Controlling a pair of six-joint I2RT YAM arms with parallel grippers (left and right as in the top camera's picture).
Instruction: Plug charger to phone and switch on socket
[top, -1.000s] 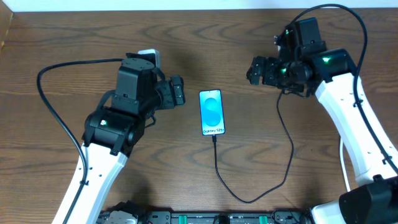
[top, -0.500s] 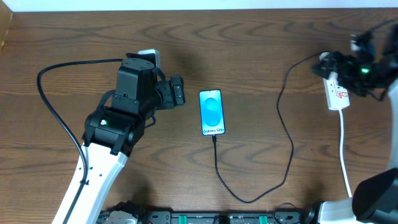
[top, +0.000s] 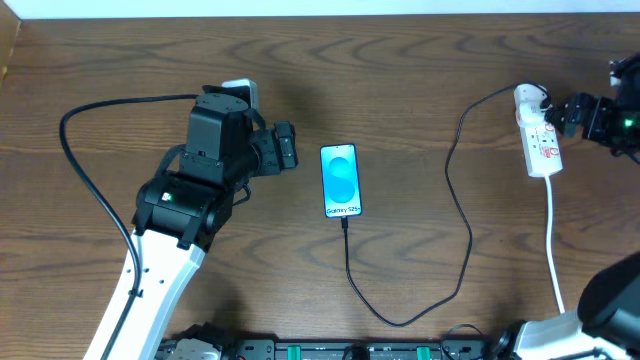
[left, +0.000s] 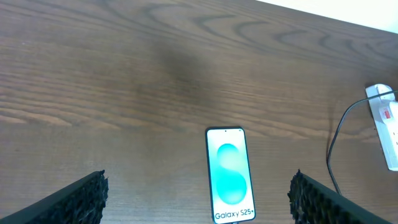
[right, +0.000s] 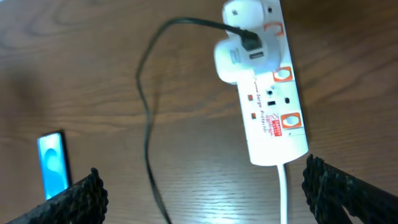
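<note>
Charger (top: 468, 235) cable lies in a long black loop on the wooden table (top: 420, 60). One end meets the bottom edge of the phone (top: 341, 181) at centre, and the other runs to the socket (top: 537, 130) at the far right. The phone lies flat with its blue screen lit.

A second ago the right arm stretched across that corner and hid the socket. Now it has drawn back to the right edge, leaving the white strip and its white lead (top: 553, 240) in open view. The right gripper (right: 204, 180) hangs just beside the strip with its jaws wide apart, holding nothing. The phone, the charger's loop and the left arm sit where they did a second ago. The left gripper (left: 198, 186) is also spread wide and empty, aimed at the phone.

The right wrist view shows the cable's black connector in a white adapter (right: 239, 50) seated at the strip's top end. That view is soft, and the red-marked switches are too small to show whether they are on or off. The overhead frame cuts off most of the right arm. The left wrist view crops the phone's lower edge, hiding the connector there.
</note>
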